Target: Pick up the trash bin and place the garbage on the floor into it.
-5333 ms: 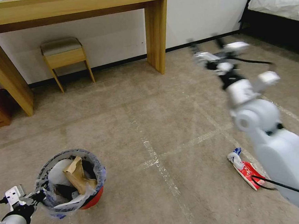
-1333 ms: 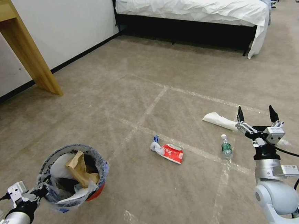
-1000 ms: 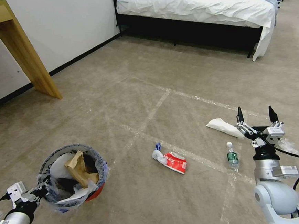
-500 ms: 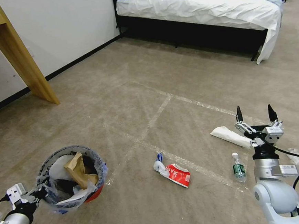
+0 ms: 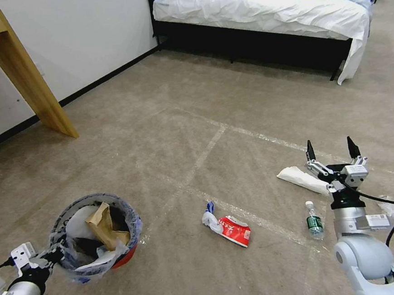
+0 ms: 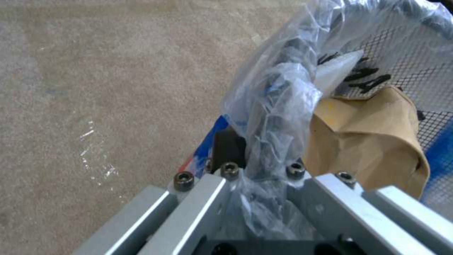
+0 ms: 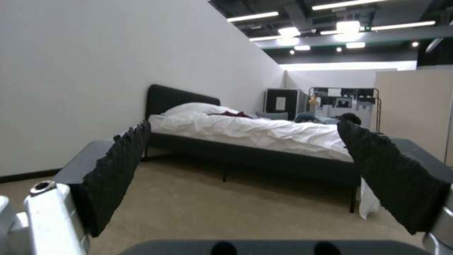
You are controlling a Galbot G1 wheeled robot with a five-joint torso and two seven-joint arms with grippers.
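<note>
We carry the trash bin (image 5: 96, 235) clamped in our left gripper (image 5: 42, 259), right gripper (image 5: 330, 154) spread empty above the plastic bottle (image 5: 314, 220), likely our next pickup.

Right end effector (image 7: 245, 166) spread wide, white-sheeted bed (image 7: 264, 136) ahead, beige floor (image 7: 226, 209)

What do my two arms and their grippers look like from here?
Both arms are white-grey with rounded joint housings. The right gripper has two black pointed fingers with ribbed pads, a silver linkage, a white labelled box at the wrist and a black cable. The left gripper has silver metal bars with black bolts.
</note>
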